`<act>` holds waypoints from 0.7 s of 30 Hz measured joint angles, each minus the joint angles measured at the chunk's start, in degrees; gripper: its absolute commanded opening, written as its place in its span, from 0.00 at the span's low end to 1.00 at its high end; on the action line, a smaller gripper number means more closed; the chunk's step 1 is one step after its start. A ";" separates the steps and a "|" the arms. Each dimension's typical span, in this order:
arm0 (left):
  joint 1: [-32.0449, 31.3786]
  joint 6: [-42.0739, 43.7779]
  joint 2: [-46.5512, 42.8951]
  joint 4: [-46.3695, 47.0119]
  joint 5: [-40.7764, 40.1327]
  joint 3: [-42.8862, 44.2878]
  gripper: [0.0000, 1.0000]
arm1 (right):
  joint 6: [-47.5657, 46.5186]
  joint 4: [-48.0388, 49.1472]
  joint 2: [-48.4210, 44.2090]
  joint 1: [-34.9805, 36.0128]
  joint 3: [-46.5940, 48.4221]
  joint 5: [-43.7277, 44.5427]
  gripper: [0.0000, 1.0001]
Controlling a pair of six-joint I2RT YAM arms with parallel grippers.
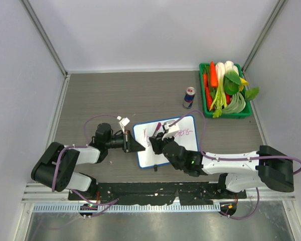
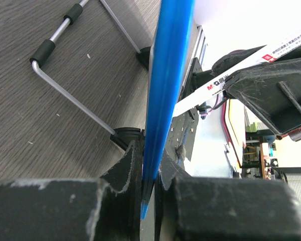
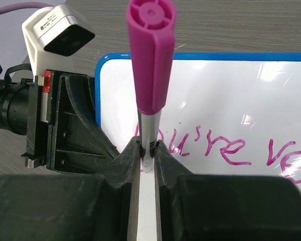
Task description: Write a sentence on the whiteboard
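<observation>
So with left gripper [image 2: 149,173] clamped on the board [image 3: 215,100] and right gripper [image 3: 148,153] on the pen [image 3: 150,55], press softly.

2 arms extend toward centre, wrists facing each other. Left gripper [image 1: 136,145] jaws closed on whiteboard [image 3: 231,100] rim. Right gripper [image 3: 148,150] jaws closed on marker [image 3: 149,60] barrel.

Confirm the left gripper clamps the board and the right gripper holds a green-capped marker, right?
No: the marker has a magenta cap, not green, as the right wrist view shows. The left gripper clamps the board; the right gripper holds the marker.
</observation>
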 measured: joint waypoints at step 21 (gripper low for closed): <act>0.00 0.00 0.00 0.02 0.00 0.00 0.00 | -0.52 0.76 -13.49 0.00 -3.98 0.76 0.01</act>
